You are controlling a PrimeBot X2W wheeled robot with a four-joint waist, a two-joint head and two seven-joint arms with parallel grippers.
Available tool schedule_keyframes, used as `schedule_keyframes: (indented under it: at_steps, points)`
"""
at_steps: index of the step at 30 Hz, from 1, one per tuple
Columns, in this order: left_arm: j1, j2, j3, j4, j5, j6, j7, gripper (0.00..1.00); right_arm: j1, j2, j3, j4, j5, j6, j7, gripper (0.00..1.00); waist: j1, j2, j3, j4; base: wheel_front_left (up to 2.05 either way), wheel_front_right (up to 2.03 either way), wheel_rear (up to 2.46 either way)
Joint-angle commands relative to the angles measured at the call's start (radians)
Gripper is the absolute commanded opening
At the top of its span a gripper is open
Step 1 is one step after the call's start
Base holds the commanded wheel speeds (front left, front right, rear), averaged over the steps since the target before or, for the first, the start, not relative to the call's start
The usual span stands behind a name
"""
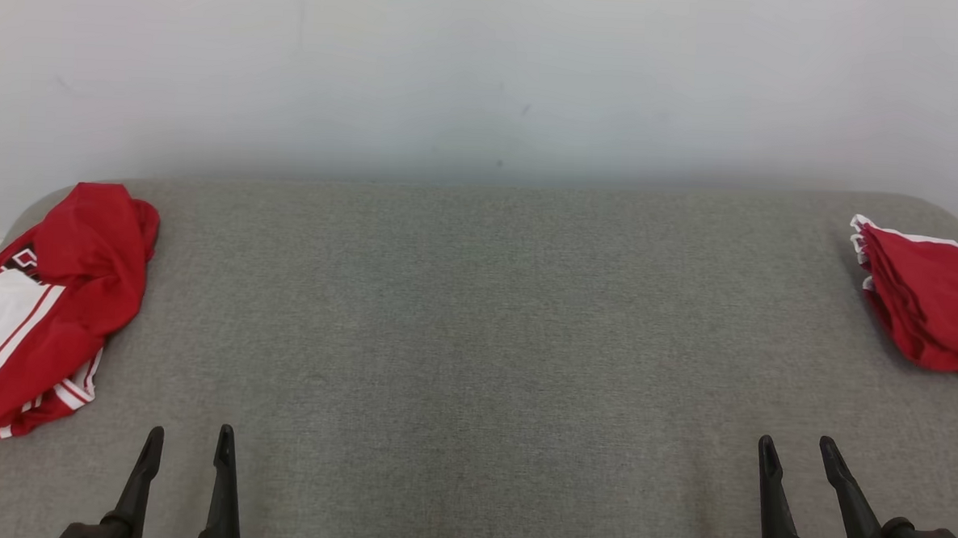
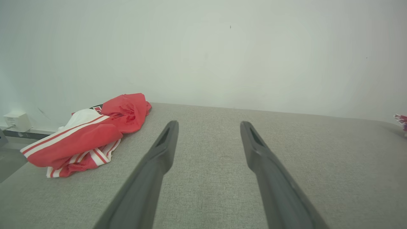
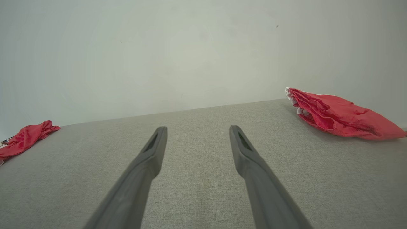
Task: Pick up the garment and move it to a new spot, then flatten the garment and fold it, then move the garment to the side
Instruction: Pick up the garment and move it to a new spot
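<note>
A crumpled red and white garment [image 1: 49,299] lies in a heap at the left end of the grey fabric surface [image 1: 477,317]; the left wrist view has it [image 2: 92,133] at the left, the right wrist view far left [image 3: 27,137]. My left gripper [image 1: 190,441] hovers open near the front edge, right of the heap, holding nothing [image 2: 208,125]. My right gripper [image 1: 797,446] is open and empty near the front right [image 3: 197,130].
A stack of folded red garments [image 1: 926,297] sits at the right end of the surface, also in the right wrist view [image 3: 340,115]. A pale wall [image 1: 487,75] runs right behind. A white socket box [image 2: 17,120] is low on the wall at left.
</note>
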Motion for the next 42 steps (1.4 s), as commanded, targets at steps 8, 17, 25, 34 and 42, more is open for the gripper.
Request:
schedule_keyframes:
  at_steps: [8,17,25,34,42]
  points:
    - [-0.019,0.004,0.018,0.000,0.006,-0.005,-0.001,1.00,0.002,0.004,-0.011,-0.001,0.002,-0.003,-0.001,1.00,0.0000,0.0000,0.021,0.098,0.00,0.00,0.00]
    - [-0.035,0.002,0.029,0.003,-0.022,0.011,-0.001,1.00,-0.013,-0.002,-0.021,0.003,-0.005,-0.003,0.004,1.00,0.0000,0.0000,0.059,0.280,0.00,0.00,0.00]
    - [-0.038,0.001,0.035,0.019,-0.040,0.023,-0.001,1.00,-0.039,-0.032,-0.003,0.000,-0.010,-0.003,0.017,1.00,0.0000,0.0000,0.073,0.411,0.00,0.00,0.00]
    - [-0.004,0.001,0.064,0.000,-0.055,0.048,-0.001,1.00,-0.054,-0.041,0.020,-0.004,-0.015,-0.003,0.036,1.00,0.0000,0.0000,0.077,0.480,0.00,0.00,0.00]
    - [0.020,0.001,0.097,-0.022,-0.072,0.061,-0.001,1.00,-0.093,-0.060,0.056,0.018,0.002,-0.003,0.040,1.00,0.0000,0.0000,0.093,0.488,0.00,0.00,0.00]
